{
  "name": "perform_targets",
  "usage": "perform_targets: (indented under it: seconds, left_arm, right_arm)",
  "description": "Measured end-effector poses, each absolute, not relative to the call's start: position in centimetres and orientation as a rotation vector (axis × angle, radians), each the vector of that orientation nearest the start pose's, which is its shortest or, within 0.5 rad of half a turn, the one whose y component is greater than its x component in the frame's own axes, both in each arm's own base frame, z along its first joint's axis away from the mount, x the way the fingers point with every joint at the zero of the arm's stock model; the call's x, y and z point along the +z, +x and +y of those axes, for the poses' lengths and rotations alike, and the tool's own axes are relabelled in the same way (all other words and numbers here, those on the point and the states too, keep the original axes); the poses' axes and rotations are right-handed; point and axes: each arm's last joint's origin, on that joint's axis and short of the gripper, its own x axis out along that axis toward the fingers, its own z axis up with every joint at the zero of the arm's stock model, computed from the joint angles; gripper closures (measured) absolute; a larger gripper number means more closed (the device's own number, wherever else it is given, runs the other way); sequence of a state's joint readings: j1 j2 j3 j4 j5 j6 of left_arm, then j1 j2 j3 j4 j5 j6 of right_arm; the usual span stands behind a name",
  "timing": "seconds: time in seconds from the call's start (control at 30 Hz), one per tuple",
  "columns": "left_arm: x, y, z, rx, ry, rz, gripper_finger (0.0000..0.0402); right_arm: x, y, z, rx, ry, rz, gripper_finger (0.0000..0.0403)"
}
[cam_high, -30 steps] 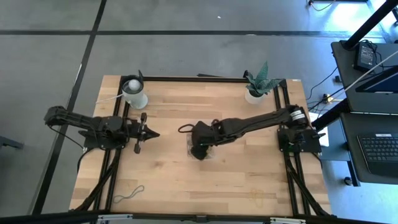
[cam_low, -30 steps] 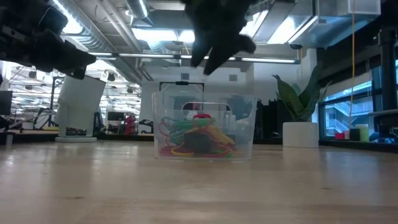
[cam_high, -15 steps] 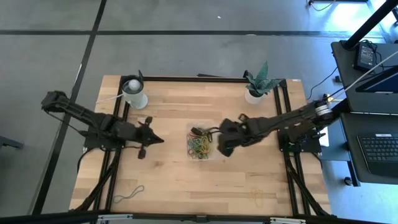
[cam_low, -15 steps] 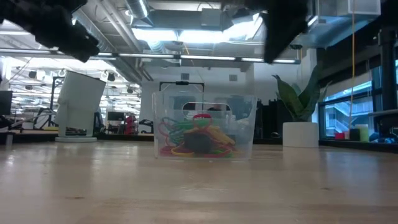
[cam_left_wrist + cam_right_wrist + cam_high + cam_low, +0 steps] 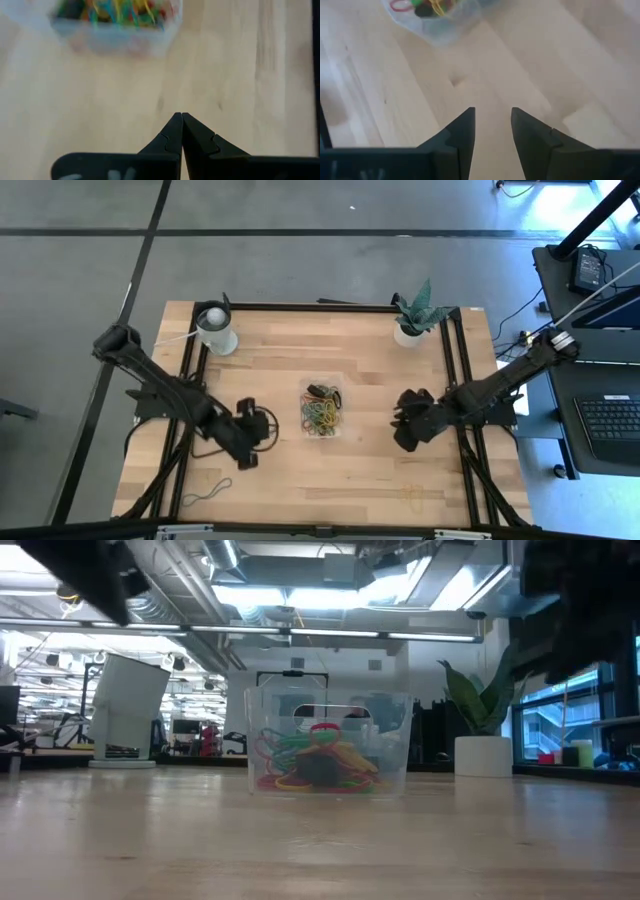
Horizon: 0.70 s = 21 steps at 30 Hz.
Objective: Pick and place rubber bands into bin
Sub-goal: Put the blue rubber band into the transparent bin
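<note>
Nearest the table's front edge, a loose cord loop (image 5: 207, 492) is seen at the left on the wooden table (image 5: 280, 470). Further back, the left gripper (image 5: 250, 442) is held over bare wood just left of the bin (image 5: 322, 409), fingers pressed together, nothing between them. The right gripper (image 5: 408, 426) is held right of the bin, jaws parted with an empty gap. At centre, the rubber bands (image 5: 321, 412) are piled inside the clear bin. At the far edge, a white cup (image 5: 216, 330) and potted plant (image 5: 413, 313) are placed.
</note>
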State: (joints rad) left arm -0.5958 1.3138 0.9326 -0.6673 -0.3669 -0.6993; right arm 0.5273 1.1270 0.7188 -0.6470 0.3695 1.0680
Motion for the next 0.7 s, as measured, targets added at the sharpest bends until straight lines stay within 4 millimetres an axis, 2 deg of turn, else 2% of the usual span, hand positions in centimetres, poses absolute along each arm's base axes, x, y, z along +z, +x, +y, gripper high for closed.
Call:
perform_targets:
  seconds: [0.17, 0.33, 0.7]
  left_arm:
    - [23.5, 21.2, -16.1, 0.278, -0.354, 1.112, 0.04]
    - [21.7, 20.3, -18.9, 0.415, -0.602, 1.248, 0.04]
    - [17.8, 15.7, -24.4, 0.639, -0.787, 1.583, 0.0389]
  right_arm:
    - [20.3, 16.6, 9.0, -0.352, 0.569, 0.945, 0.0273]
    - [19.5, 16.3, 8.8, -0.347, 0.531, 0.967, 0.0273]
    - [19.8, 16.7, 9.1, -0.289, 0.524, 0.938, 0.0273]
